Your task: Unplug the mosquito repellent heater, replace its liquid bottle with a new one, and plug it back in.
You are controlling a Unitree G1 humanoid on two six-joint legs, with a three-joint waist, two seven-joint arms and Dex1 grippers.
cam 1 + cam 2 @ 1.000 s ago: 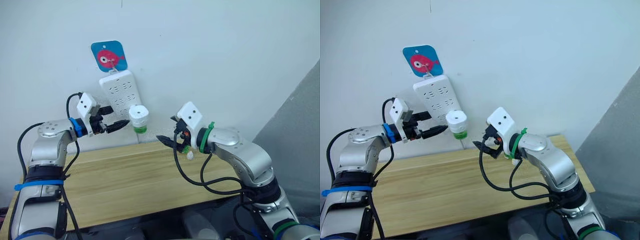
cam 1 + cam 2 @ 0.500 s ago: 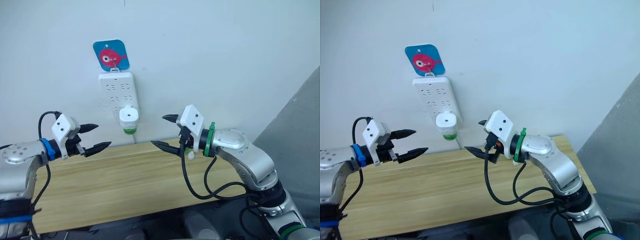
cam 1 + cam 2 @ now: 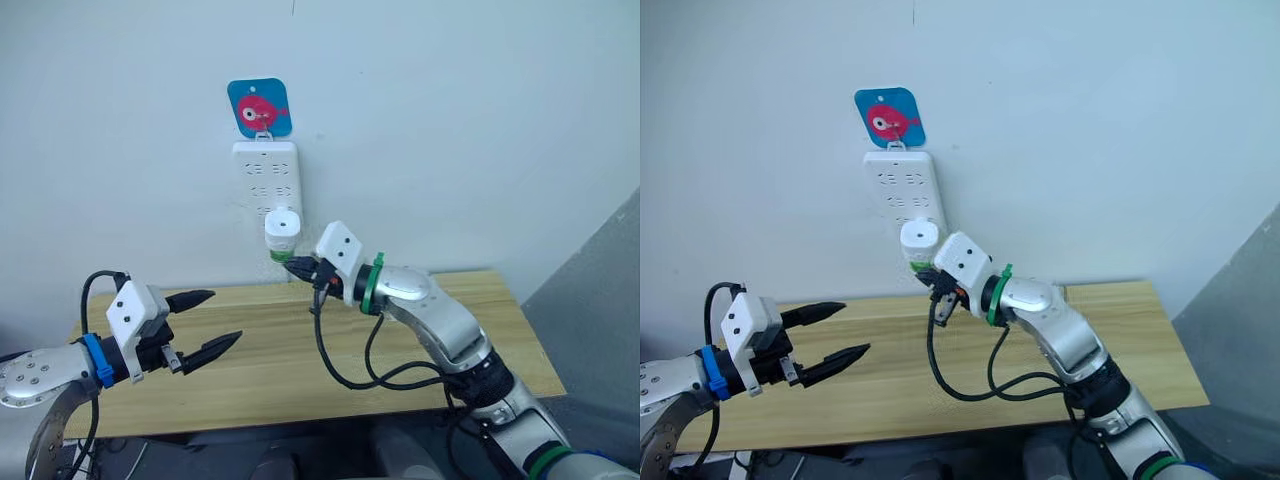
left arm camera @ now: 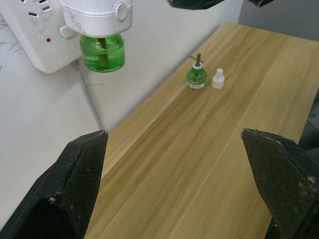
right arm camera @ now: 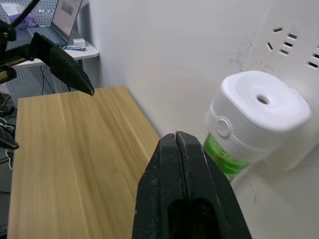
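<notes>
your heater (image 3: 283,224) is plugged into the bottom of the white power strip (image 3: 265,175) on the wall, with a green bottle (image 4: 101,52) screwed in underneath it and its round top opening facing out. the strip hangs from a hook on a blue card with a pink fish (image 3: 260,106).

your right gripper (image 3: 294,266) is just below and beside the heater, near the green bottle, with its two black fingers (image 5: 185,194) pressed together and nothing between them. from the pictures you can't tell whether the tips touch the bottle.

your left gripper (image 3: 205,323) hangs well away, low over the left part of the wooden table (image 3: 470,330), fingers spread wide and empty.

in the left wrist view, a second small green bottle (image 4: 196,76) stands upright on the table near the wall, its wick sticking up, with a small white cap (image 4: 218,78) just beside it.
</notes>
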